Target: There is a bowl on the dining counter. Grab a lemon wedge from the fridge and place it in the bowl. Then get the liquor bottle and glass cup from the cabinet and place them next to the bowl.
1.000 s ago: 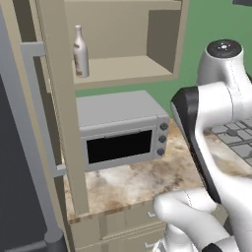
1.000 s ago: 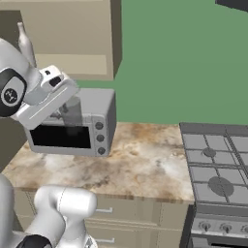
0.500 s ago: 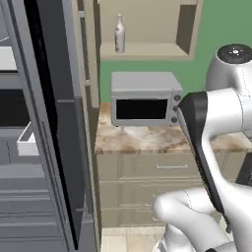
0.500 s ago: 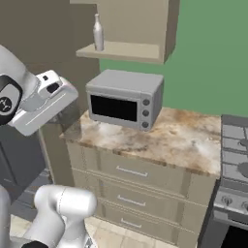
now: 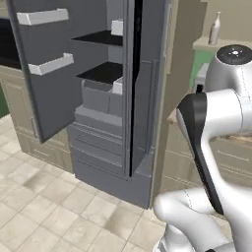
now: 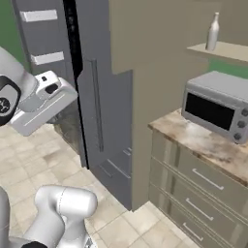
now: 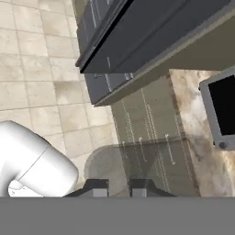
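Since half a second ago the base has swung round, so both base views have shifted off the worktop and now face the fridge (image 5: 101, 106), both its doors hanging open; the arm itself looks unchanged in pose. Its white links are folded close above the base, elbow bent, and the hand is held out low with the wrist tipped downward toward the tiled floor (image 7: 41, 69).

The glass cup (image 7: 137, 160) sits right at the gripper (image 7: 117, 188): a greyish see-through tumbler whose body spreads out from the two dark finger tips. The jaws stand narrow, only a small gap between them, and appear clenched on the glass cup.

Beyond the cup, ahead of the jaws, lie the fridge's lower drawers, the beige base drawers and the marbled worktop (image 6: 203, 143) with a grey toaster oven (image 6: 218, 106) on it. The liquor bottle (image 6: 212, 32) stands upright on the cabinet (image 6: 223, 50) shelf, well apart from the jaws and higher than them, on the far side of the fridge.
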Motion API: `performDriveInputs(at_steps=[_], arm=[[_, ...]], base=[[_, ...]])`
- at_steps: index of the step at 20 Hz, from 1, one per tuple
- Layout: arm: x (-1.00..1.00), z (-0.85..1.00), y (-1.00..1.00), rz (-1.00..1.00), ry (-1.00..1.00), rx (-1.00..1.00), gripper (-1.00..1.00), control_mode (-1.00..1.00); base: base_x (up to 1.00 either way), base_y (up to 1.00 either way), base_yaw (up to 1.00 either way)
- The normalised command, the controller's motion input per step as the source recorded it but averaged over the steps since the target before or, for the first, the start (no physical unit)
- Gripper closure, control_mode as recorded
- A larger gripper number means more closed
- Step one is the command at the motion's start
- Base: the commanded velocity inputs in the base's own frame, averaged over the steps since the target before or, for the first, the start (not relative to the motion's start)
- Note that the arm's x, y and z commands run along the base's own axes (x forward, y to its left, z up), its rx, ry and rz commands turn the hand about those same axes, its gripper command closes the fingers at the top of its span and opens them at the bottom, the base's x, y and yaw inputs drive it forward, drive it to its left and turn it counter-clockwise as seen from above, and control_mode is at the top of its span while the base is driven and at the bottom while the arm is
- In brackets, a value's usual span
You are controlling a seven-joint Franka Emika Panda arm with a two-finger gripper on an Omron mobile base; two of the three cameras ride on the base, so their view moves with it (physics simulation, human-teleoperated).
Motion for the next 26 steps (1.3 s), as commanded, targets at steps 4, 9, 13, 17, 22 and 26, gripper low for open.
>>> performDriveInputs(at_steps=[4, 9, 13, 17, 22, 26], arm=[[0.0, 0.0, 0.0, 0.0, 0.0, 0.0, 1.0, 1.0], [0.0, 0.0, 0.0, 0.0, 0.0, 0.0, 1.0, 1.0], [0.0, 0.0, 0.0, 0.0, 0.0, 0.0, 1.0, 1.0], [0.0, 0.0, 0.0, 0.0, 0.0, 0.0, 1.0, 1.0], [0.0, 0.0, 0.0, 0.0, 0.0, 0.0, 1.0, 1.0], [0.0, 0.0, 0.0, 0.0, 0.0, 0.0, 1.0, 1.0]], base=[[-0.49, 0.17, 0.74], [-0.07, 0.47, 0.63], [0.13, 0.4, 0.6], [0.45, 0.45, 0.53], [0.8, 0.47, 0.47], [1.0, 0.32, 0.49]])
